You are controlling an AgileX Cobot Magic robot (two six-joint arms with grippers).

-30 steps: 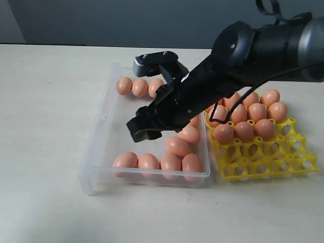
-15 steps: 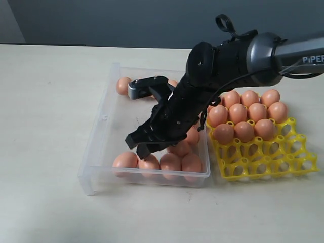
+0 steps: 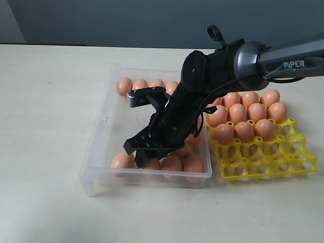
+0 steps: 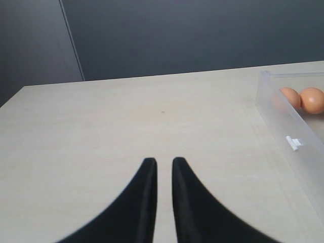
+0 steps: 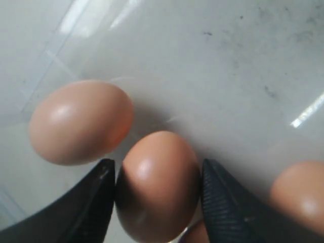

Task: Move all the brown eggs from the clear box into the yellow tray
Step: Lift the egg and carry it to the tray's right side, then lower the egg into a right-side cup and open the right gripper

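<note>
In clear box (image 3: 101,126), by front wall: right gripper (image 3: 137,154) low among front row of brown eggs (image 3: 193,163). Jaws pinch one egg (image 5: 157,182) on both sides. Neighbour egg (image 5: 78,121) just beside one finger. Far-wall row (image 3: 140,84) sits apart, with open box floor between rows on the left.

Yellow tray (image 3: 268,162) just beside box's right wall. Back cups filled, front cups open.

Left gripper (image 4: 164,164) over open tabletop (image 3: 45,101). Jaws almost pressed together, nothing between them, box rim off to one side.

The brown eggs (image 3: 244,130) are plain matte peach-tan. The yellow tray (image 3: 283,158) is bright yellow, and the clear box (image 3: 100,137) is colourless and scuffed. The right claw (image 5: 156,166) is black, finely ribbed inside, and the bench (image 3: 45,101) is pale cream.
</note>
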